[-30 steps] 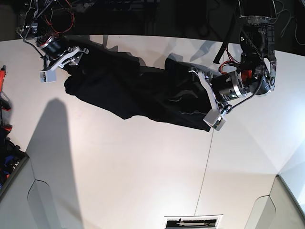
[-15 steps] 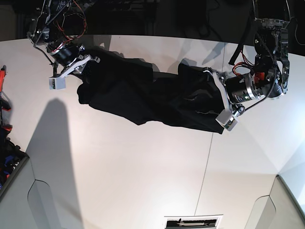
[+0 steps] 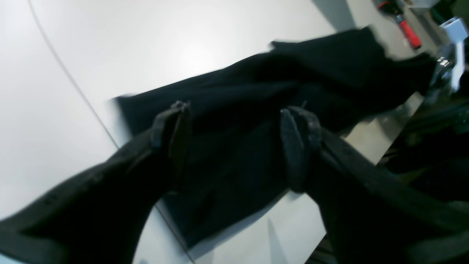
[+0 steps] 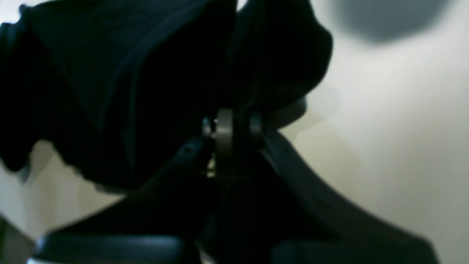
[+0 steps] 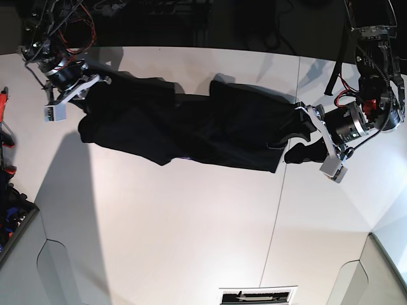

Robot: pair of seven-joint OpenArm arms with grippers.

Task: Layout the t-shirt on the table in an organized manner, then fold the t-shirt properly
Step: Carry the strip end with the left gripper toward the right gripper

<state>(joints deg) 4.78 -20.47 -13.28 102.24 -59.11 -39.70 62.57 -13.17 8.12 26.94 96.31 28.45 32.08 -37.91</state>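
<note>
The black t-shirt [image 5: 191, 127] lies stretched in a long band across the far part of the white table [image 5: 191, 222]. At the band's left end in the base view, my right gripper [image 5: 79, 95] is shut on the cloth. In the right wrist view the right gripper [image 4: 234, 123] is pinched together, with folds of the t-shirt [image 4: 128, 73] bunched at the tips. My left gripper [image 5: 318, 141] stands open just off the shirt's right end. In the left wrist view the left gripper [image 3: 236, 143] has spread fingers framing the t-shirt [image 3: 293, 73] beyond, with nothing held.
A thin dark seam [image 5: 276, 210] runs across the table to the front. Grey angled panels [image 5: 25, 254] sit at the near corners. A red-handled tool [image 5: 5, 101] lies at the left edge. Dark cables and gear crowd the space past the far edge.
My right gripper has shut on the shirt's left end and drawn it left. The open left gripper has slid right, off the shirt's right end. The cloth lies about as long as before.
</note>
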